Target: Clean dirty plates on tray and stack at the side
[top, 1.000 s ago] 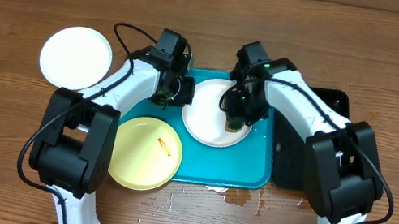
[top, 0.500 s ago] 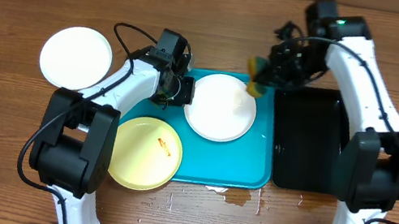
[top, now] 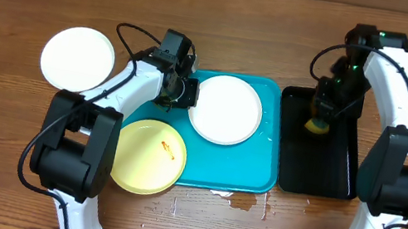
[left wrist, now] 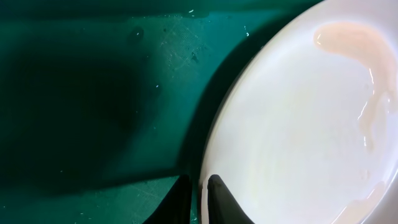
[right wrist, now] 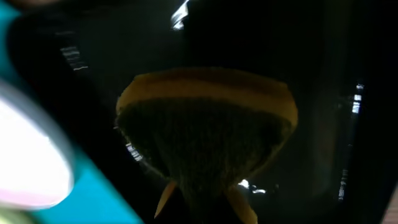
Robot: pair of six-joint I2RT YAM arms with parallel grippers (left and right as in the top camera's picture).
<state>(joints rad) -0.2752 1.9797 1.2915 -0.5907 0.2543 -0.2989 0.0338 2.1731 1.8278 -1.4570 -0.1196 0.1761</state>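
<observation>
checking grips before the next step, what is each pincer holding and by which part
Right pincer pinches the sponge by its top end. Left pincer pinches the white plate at its rim.

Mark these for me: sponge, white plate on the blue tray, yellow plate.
sponge (top: pixel 317 127), overhead view, on its yellow side.
white plate (top: pixel 226 110), overhead view, on the middle of its face.
yellow plate (top: pixel 141 158), overhead view, on a bare part of its middle, beside the smear.
</observation>
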